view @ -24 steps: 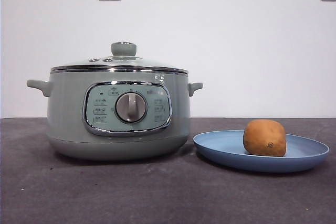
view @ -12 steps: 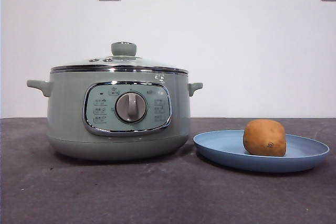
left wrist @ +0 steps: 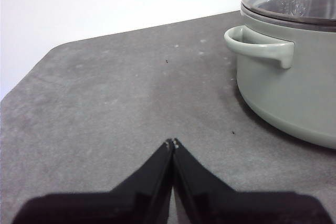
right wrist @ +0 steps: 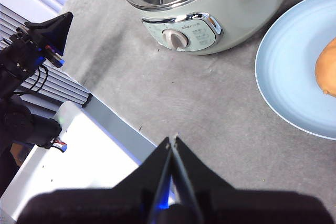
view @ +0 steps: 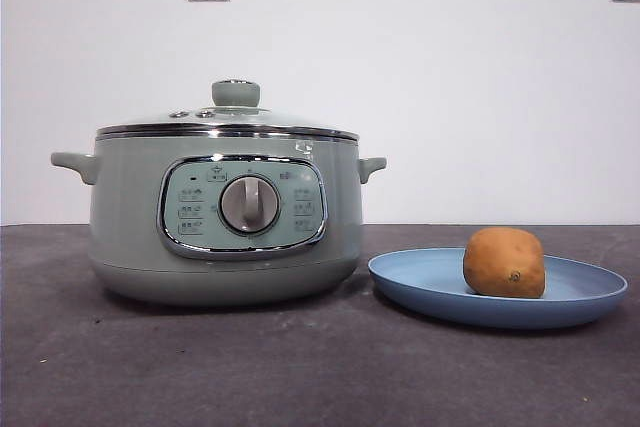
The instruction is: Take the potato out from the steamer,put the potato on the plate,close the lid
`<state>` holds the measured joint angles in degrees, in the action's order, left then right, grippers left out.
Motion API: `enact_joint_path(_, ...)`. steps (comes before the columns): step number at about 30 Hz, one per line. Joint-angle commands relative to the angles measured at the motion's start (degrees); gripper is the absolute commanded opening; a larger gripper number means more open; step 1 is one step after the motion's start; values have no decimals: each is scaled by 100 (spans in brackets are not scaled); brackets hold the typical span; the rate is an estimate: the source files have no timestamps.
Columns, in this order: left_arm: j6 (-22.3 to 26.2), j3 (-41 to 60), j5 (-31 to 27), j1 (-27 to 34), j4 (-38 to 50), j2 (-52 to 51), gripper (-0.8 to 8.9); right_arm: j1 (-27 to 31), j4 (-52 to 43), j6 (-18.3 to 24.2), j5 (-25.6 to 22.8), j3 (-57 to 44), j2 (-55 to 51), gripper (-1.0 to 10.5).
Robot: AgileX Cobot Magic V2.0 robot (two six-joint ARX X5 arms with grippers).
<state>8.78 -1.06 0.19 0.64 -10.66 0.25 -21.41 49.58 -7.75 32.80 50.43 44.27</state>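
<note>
Jaws L (left wrist: 172, 142) + R (right wrist: 173, 139) closed, empty | potato (view: 504, 262) on plate (view: 420, 282), eye facing front | lid (view: 228, 119) on steamer (view: 130, 217)

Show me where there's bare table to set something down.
Free: the table strip in front of the steamer and plate, and the patch beside the steamer's handle near the left gripper. Crowded: the narrow gap between steamer and plate; the potato sits on the plate.

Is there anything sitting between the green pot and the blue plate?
Nothing: the front view shows only bare dark table between the steamer and the plate.
</note>
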Motion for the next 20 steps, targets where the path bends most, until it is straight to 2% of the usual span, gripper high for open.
enact_joint_path(1,-39,83,-2,17,-15,-17,-3,-9,-22,-11,-17,-33,-4,1)
enact_joint_path(11,-39,83,-2,17,-15,-17,-3,-9,-2,-7,-33,-33,-28,1)
enact_joint_path(13,-39,83,-2,17,-15,-17,-3,68,-52,330,-155,-33,-208,1)
enact_joint_path(16,-39,83,-2,17,-15,-17,-3,387,-175,1025,-586,-46,-662,1)
enact_joint_path(18,-39,83,-2,17,-15,-17,-3,671,-446,1486,-568,-107,-994,1)
enact_joint_path(20,-39,83,-2,17,-15,-17,-3,968,-863,1587,-590,-271,-1329,1)
